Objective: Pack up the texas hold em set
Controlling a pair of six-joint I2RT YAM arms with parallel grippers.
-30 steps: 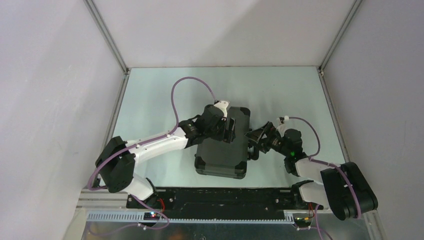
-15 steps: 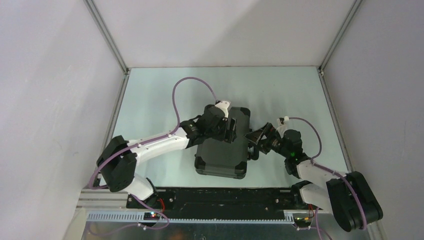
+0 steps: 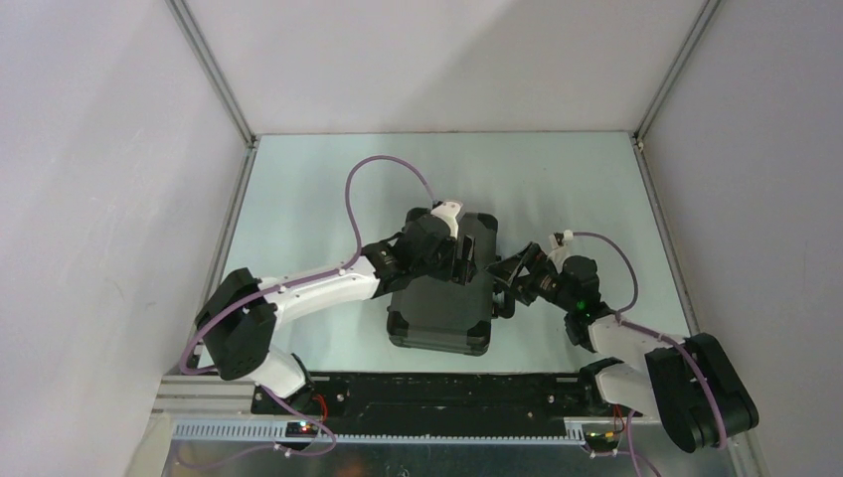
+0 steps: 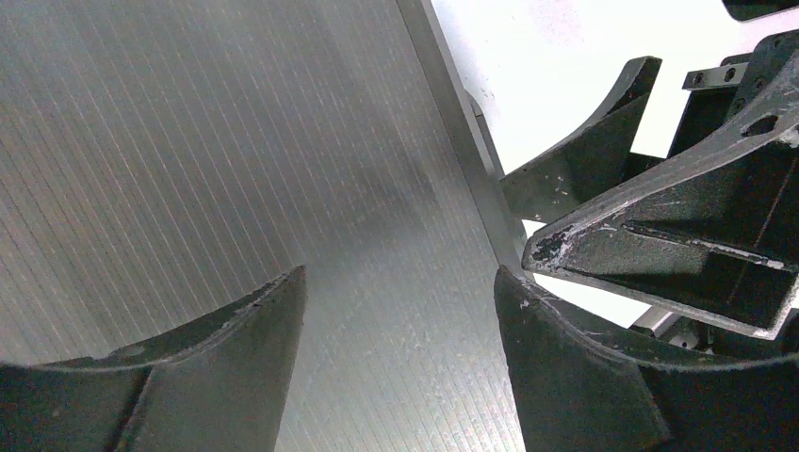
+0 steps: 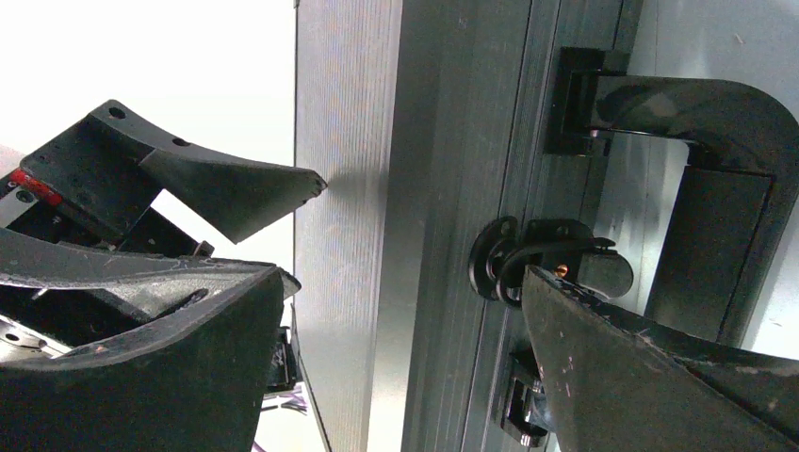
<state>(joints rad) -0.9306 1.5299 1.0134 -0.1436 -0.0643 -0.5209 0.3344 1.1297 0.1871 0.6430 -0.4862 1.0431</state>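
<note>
The black briefcase (image 3: pixel 437 318) lies shut and flat in the middle of the table. Its ribbed lid (image 4: pixel 236 169) fills the left wrist view. My left gripper (image 3: pixel 467 260) is open over the lid near its right edge (image 4: pixel 400 273), holding nothing. My right gripper (image 3: pixel 504 283) is open at the case's right side (image 5: pixel 405 278), its jaws either side of the lid edge, with one finger beside the round latch (image 5: pixel 528 259). The case handle (image 5: pixel 716 188) is just beyond it. Chips, card decks and discs are out of view.
The pale green table (image 3: pixel 328 199) is walled by grey panels on three sides. A black rail (image 3: pixel 437 393) with both arm bases runs along the near edge. The two grippers are close together at the case's right edge.
My left gripper has crept slightly to the right along the lid. The right gripper and the case have stayed put.
</note>
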